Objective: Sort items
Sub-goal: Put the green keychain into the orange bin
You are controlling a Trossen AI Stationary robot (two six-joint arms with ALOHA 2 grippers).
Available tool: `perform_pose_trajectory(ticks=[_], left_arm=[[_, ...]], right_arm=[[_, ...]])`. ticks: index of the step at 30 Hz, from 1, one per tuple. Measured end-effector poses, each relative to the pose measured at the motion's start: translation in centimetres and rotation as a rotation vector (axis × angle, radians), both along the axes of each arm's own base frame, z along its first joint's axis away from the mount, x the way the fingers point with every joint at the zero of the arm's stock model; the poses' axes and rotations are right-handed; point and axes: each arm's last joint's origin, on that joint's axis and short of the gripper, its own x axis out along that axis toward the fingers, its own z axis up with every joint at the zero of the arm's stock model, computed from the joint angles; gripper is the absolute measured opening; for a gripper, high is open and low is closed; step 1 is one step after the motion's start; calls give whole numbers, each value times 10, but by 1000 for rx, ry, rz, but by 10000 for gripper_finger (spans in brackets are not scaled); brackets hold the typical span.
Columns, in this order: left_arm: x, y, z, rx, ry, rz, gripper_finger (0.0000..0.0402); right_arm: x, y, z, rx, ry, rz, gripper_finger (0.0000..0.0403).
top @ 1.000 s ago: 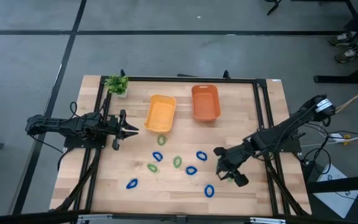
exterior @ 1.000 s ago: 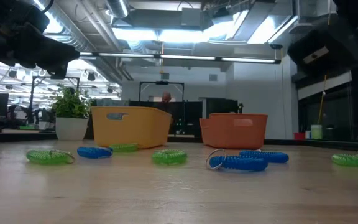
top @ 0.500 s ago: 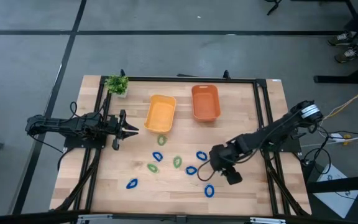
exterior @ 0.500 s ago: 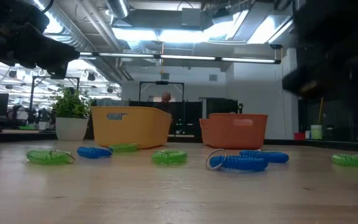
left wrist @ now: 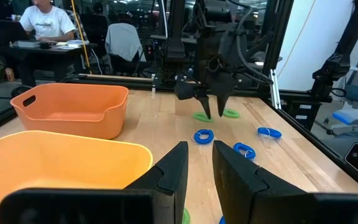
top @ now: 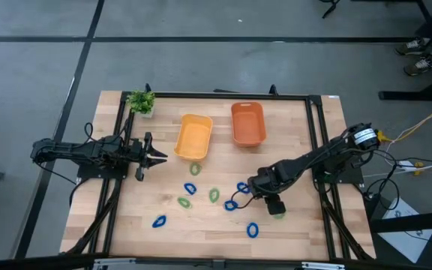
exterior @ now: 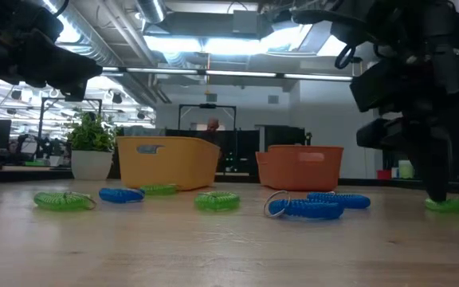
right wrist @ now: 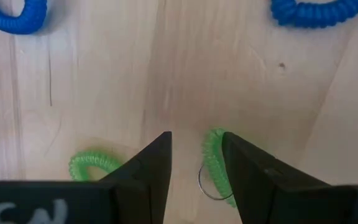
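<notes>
Right wrist view | right fingers (right wrist: 194, 163) parted, empty, over green ring (right wrist: 214, 163) | left fingers (left wrist: 199, 171) apart, empty

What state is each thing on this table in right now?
Yellow-orange plastic bin: empty.
Darker orange plastic bin: empty.
Right hand: open, lowered over a small green coiled ring.
Left hand: open, empty, beside the yellow-orange bin.
Blue coiled rings: lying loose, unsorted.

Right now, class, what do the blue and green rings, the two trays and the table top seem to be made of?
Blue rings and green rings: probably flexible plastic coil, judging by the ribbed, spring-like windings and slight gloss. Yellow-orange tray and darker orange tray: likely moulded plastic, with smooth matte walls, rounded corners and cut-out handles. Table top: wood, pale planks with visible grain.
</notes>
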Motion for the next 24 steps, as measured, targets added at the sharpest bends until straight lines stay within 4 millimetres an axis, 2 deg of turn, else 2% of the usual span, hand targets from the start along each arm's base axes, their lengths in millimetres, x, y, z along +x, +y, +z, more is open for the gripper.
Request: perform_pose_trajectory(ticks=[9,19,24], left_arm=[[0,0,0,0,0,0,70],[0,0,0,0,0,0,70],[0,0,0,0,0,0,70]], right_arm=[[-11,-3,3,-78,61,-8,145],[-13,2,3,-172,36,-23,145],[-14,9,-4,-175,57,-1,145]])
